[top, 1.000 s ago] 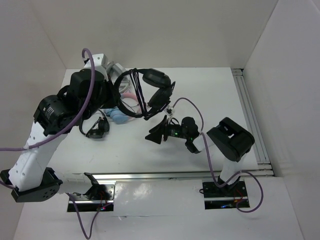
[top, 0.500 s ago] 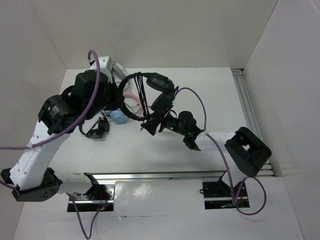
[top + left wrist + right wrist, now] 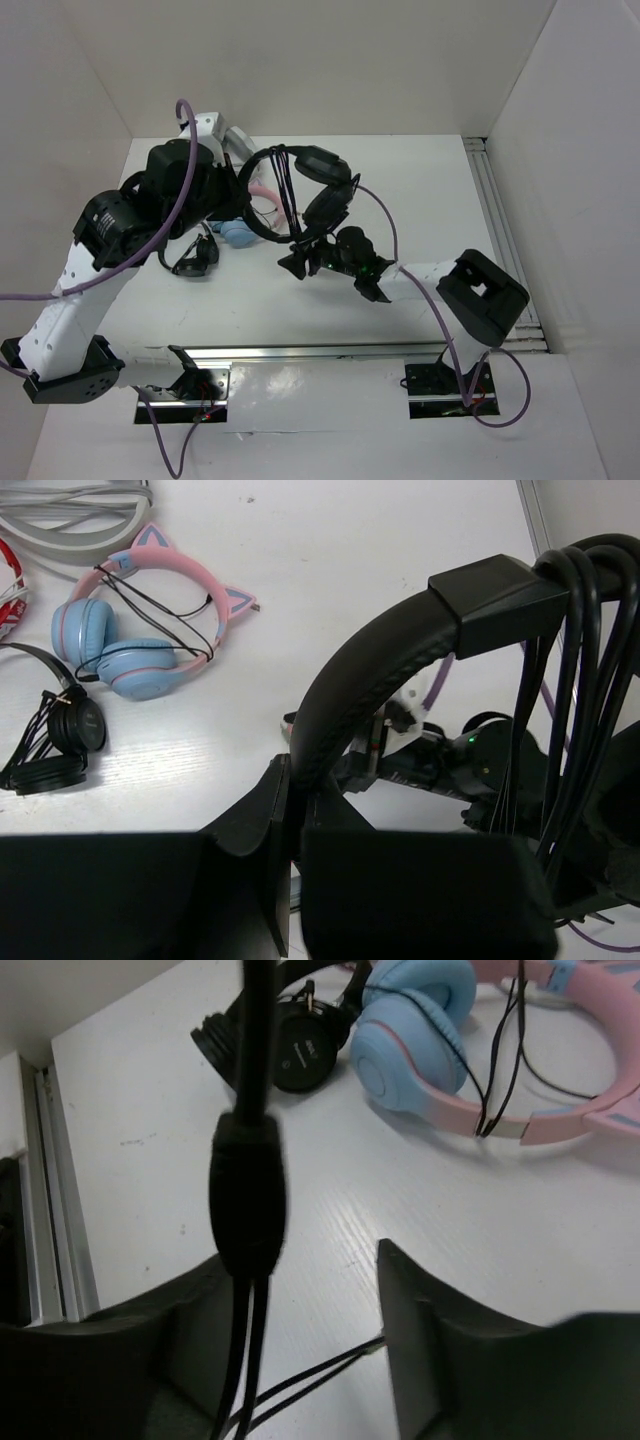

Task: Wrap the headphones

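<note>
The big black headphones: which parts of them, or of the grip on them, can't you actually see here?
- Left wrist view: the left gripper clamps the headphones by the band and hides its lower end.
- Top view: that grip is hidden under the left arm.
- Right wrist view: the cable is blurred and cut off by the top edge. Whether it touches the right gripper is unclear.

Pink-and-blue cat-ear headphones (image 3: 148, 668) near a smaller black pair (image 3: 70, 726), grey band (image 3: 75, 535) and perhaps a red pair (image 3: 8, 580) beyond.

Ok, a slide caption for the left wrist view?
Left claw grips the black headphones by the band, cable looped over it; a pink-and-blue pair and a small black pair lie on the table.
</note>
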### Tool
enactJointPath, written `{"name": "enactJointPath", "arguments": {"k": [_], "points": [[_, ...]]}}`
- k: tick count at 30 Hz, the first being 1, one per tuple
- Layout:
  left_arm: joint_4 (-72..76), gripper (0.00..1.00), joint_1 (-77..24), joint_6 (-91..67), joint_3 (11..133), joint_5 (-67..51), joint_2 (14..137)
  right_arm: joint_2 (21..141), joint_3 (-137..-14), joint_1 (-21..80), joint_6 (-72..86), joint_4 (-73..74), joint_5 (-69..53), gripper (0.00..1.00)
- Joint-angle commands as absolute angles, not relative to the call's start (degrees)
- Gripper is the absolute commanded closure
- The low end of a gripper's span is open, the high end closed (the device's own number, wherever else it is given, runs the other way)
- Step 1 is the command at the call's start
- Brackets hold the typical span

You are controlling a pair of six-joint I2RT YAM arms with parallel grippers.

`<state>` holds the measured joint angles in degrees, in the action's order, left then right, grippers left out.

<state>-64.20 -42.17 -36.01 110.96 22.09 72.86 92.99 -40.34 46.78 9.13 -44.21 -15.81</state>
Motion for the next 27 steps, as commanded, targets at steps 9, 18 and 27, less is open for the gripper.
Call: {"name": "enactJointPath", "arguments": {"k": [9, 18, 27], "points": [[-58.88, 1.00, -41.92, -36.91, 113.99, 21.62, 69.44, 98.61, -38.94, 47.46, 12.74, -54.14, -14.77, 1.00], [-59.41, 1.00, -40.79, -39.64, 111.80, 34.70, 69.60, 90.46, -30.59, 50.79, 12.49, -50.22, -10.47, 1.00], [-54.58, 1.00, -35.43, -45.78, 107.58, 43.42, 74.87, 84.47, -34.45, 68.63, 11.95, -32.54, 2.89, 1.00]]}}
